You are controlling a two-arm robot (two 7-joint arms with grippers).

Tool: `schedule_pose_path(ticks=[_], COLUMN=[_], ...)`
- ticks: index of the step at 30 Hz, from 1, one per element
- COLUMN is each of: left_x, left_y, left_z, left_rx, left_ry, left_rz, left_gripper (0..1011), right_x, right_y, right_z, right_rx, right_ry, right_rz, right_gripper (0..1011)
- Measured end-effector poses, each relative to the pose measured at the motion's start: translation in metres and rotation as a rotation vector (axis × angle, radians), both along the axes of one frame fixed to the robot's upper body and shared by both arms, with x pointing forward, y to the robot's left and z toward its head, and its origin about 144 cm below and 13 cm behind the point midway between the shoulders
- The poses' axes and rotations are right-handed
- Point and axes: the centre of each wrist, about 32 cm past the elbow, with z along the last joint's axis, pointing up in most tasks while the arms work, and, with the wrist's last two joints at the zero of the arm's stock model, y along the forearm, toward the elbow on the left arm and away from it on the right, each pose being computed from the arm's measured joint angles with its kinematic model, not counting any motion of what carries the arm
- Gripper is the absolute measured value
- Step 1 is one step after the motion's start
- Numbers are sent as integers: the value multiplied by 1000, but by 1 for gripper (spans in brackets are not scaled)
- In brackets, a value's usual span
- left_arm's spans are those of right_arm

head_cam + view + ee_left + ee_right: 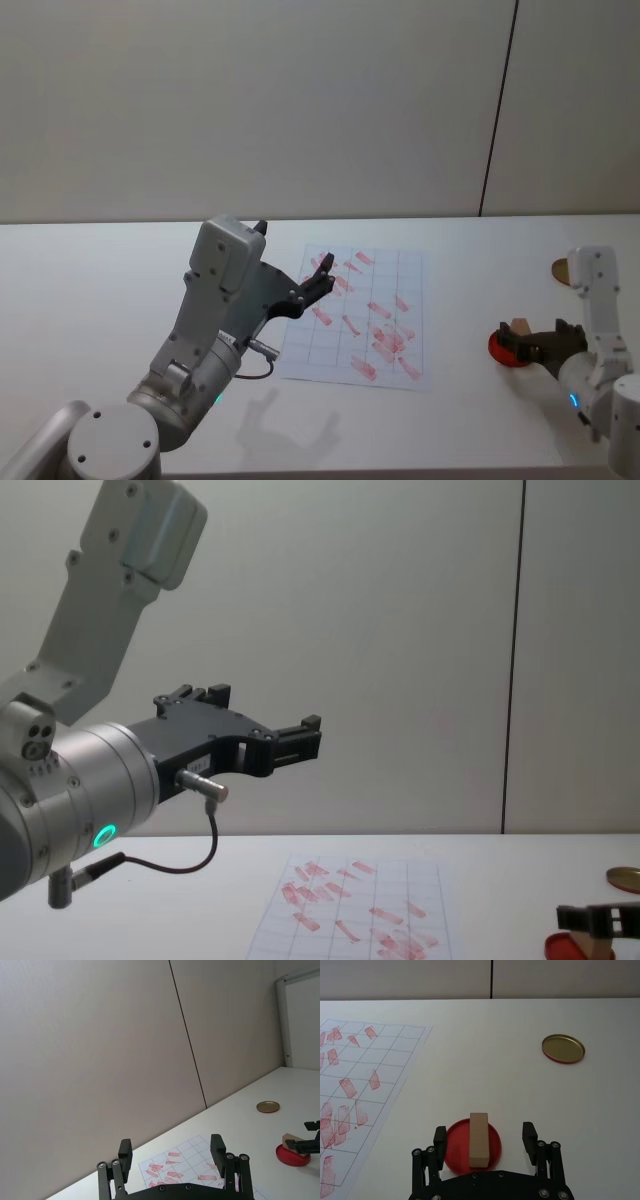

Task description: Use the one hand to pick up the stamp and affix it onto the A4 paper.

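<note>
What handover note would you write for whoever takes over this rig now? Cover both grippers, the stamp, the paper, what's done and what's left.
Right gripper: open, straddling the stamp without touching it.
The stamp lies on the red disc, to the right of the A4 paper.
Left gripper: open, raised over the paper.
Done: right gripper lined up; stamp not gripped.
To do: close, lift, press onto the paper.

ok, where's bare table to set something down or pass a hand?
Free: the table strip between the A4 paper and the red disc, the stretch from the red disc back to the gold disc, and the wide area left of the paper, below the raised left gripper. Crowded: the red disc, where the open right gripper straddles the stamp.
</note>
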Motion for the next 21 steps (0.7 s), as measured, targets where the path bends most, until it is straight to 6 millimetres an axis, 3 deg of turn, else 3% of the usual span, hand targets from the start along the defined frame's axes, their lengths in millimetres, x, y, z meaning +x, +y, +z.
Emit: schedule_pose_path(ticks=[7, 10, 21], left_x=[0, 0, 0], left_y=[0, 0, 0], left_z=[0, 0, 0], left_rx=[0, 0, 0], left_ry=[0, 0, 0], left_rz=[0, 0, 0], left_gripper=[993, 993, 993], right_x=[5, 6, 9], right_y=[1, 2, 5], right_z=[-7, -9, -15], right_rx=[3, 4, 2], right_ry=[16, 20, 36], right_rz=[9, 13, 17], right_gripper=[795, 661, 342])
